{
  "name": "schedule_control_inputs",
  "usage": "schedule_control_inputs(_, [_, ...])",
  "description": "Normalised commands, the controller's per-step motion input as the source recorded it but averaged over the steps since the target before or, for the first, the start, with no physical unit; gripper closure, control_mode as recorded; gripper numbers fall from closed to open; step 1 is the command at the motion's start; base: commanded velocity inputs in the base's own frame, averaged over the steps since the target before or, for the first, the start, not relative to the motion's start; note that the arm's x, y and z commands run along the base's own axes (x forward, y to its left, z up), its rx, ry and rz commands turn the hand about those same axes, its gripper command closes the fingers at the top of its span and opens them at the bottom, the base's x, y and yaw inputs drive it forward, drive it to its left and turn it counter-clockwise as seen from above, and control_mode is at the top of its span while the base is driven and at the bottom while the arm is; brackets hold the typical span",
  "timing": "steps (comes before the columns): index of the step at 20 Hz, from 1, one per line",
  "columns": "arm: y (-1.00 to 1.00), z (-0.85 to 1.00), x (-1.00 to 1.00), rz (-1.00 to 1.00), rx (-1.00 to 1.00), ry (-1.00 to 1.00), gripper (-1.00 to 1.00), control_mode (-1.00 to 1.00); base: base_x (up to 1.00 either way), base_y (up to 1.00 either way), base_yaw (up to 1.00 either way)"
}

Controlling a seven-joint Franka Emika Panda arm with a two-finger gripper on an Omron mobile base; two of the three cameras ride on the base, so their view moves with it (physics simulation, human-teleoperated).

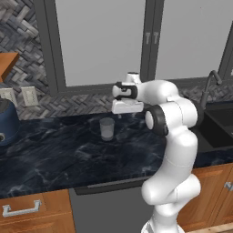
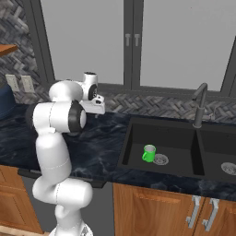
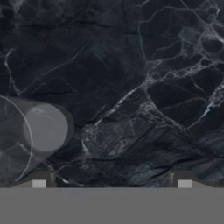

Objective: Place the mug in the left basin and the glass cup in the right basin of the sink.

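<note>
The clear glass cup stands upright on the dark marble counter. My gripper hangs open above the counter, just right of the cup and higher than its rim. Looking down in the hand view, the glass cup lies at the left, beside one fingertip rather than between the two, and the gripper holds nothing. The green mug sits in the sink's left basin beside the drain. The right basin lies past the divider.
A dark curved faucet rises behind the sink divider. A dark blue appliance stands at the counter's far left, below wall outlets. Windows back the counter, and wooden cabinets run beneath it.
</note>
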Motion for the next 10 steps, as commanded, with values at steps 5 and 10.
schedule_control_inputs(5, [0.24, 0.00, -0.01, 0.00, 0.00, 0.04, -1.00, -1.00, 0.00, 0.00, 0.00])
schedule_control_inputs(10, [0.20, 0.00, 0.00, 0.00, 0.00, 0.02, -1.00, -1.00, 0.00, 0.00, 0.00])
